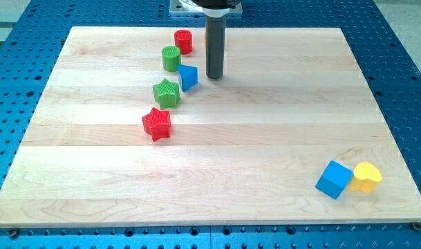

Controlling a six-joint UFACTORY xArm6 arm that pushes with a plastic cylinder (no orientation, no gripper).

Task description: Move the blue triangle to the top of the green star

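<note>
The blue triangle [188, 76] lies near the view's top, just up and to the right of the green star [166, 93], almost touching it. My tip [215, 76] stands on the board a short way to the right of the blue triangle, with a small gap between them. The rod rises straight up to the view's top edge.
A green cylinder [171, 58] and a red cylinder [184, 41] sit above and left of the triangle. A red star [156, 124] lies below the green star. A blue cube [334, 179] and a yellow block [366, 177] sit at the bottom right of the wooden board [265, 138].
</note>
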